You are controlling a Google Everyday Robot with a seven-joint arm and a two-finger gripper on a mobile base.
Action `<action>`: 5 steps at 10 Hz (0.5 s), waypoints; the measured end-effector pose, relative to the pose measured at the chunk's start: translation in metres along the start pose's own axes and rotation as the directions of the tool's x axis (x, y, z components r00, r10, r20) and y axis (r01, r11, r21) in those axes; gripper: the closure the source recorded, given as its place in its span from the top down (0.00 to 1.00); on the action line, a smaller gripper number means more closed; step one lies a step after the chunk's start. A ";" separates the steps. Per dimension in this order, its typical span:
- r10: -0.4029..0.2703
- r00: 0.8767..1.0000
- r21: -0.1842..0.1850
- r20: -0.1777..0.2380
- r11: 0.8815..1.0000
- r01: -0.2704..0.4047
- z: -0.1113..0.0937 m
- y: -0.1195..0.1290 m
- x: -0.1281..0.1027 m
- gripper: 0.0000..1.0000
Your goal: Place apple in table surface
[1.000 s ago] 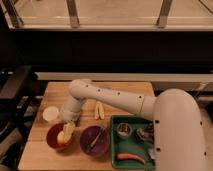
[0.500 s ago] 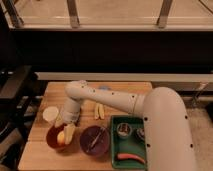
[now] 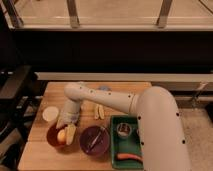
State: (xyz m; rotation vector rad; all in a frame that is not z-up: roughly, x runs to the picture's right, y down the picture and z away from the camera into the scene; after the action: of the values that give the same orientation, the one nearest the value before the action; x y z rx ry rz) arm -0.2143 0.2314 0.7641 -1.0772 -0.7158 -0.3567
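On the light-brown wooden table surface (image 3: 37,152) stands a dark red bowl (image 3: 51,139) with the small round yellow-orange apple (image 3: 61,135) inside. My gripper (image 3: 65,133) is down at it. It is part open. I think nothing is done yet.

Arm (image 3: 112,100) of smooth off-white shells, thick and rounded, swelling to a bulky segment at the right. Small dark dots scattered along the casing near the joints. Greyer, narrower wrist section, ending in a pale cream gripper (image 3: 67,132) low at the left, at the dark red bowl (image 3: 50,141).
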 end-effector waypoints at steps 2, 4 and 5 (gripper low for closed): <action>-0.009 1.000 -0.013 -0.012 1.000 0.008 0.002 0.000 -0.003 0.72; -0.025 0.999 -0.020 -0.033 0.999 0.025 0.002 0.000 -0.007 0.58; -0.035 0.999 -0.019 -0.042 0.999 0.034 0.001 0.000 -0.010 0.45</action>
State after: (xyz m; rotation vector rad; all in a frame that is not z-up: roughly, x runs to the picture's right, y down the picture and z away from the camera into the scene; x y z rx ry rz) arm -0.2219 0.2312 0.7569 -1.0726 -0.6948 -0.4152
